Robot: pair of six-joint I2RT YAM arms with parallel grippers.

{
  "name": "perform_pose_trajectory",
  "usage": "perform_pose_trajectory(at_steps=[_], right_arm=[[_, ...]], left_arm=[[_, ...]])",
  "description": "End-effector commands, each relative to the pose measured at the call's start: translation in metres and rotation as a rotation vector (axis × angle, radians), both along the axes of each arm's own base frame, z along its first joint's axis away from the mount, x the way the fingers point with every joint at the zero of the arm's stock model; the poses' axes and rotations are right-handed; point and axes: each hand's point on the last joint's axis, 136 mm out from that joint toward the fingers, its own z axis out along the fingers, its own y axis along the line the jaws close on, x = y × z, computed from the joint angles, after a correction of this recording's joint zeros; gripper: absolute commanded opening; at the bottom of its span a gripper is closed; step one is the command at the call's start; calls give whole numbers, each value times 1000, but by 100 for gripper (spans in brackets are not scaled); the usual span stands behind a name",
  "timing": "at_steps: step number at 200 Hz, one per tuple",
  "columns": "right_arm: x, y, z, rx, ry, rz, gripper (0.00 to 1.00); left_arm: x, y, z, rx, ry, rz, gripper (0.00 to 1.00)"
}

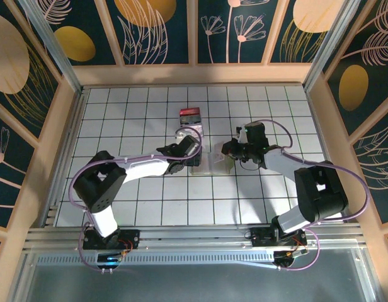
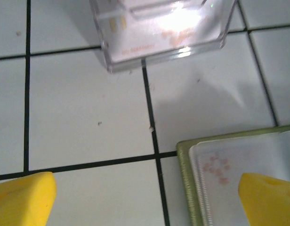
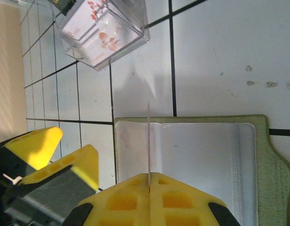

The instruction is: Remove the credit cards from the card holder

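On tiled surface (image 1: pixel 143 189), centre | card holder (image 3: pixel 273 165) lies open, flat | right jaws pinched shut on credit card (image 3: pixel 149 141), edge-on over holder | left jaws spread wide, empty, at holder's corner

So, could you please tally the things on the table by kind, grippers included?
Card holder: 1
Clear box: 1
Thin card, pinched edge-on: 1
Left gripper, right gripper: 2
Total: 5
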Motion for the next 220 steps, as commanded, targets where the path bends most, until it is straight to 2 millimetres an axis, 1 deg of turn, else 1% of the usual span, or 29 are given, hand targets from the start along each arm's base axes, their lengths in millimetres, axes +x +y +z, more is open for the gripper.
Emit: perform_pose_trajectory(at_steps=[1,37,69,76,78,80,87,107,121,134,178,201,220], right_arm=[[9,1,23,39,-78,-19,0],[16,6,46,130,-170,-34,0],[20,13,68,242,-254,-33,0],[21,15,75,271,-270,-27,0],[21,16,77,281,-274,-25,0],[21,16,78,289,-277,-23,0],[21,18,84,320,-291,-13,0],[20,25,101,396,-328,22,0],[19,28,108,434,-345,42,0],[17,30,113,458,-355,57,0],[14,35,120,501,-360,88,0],[11,38,125,530,-367,110,0],[10,41,126,540,-367,119,0]], left_arm=[[12,-9,40,-99,-77,12,99],[19,-26,75,-295,-133,-17,98],[22,-46,108,-524,-173,-92,92],[23,-51,120,-580,-184,-115,90],[21,-50,114,-583,-173,-118,90],[20,-49,114,-594,-170,-120,89],[20,-50,118,-638,-169,-134,88],[20,-47,120,-751,-149,-159,85],[19,-46,122,-822,-138,-186,84],[18,-46,124,-853,-136,-207,83],[14,-57,134,-883,-150,-298,82],[13,-65,138,-911,-146,-340,75],[13,-72,141,-933,-138,-374,66]])
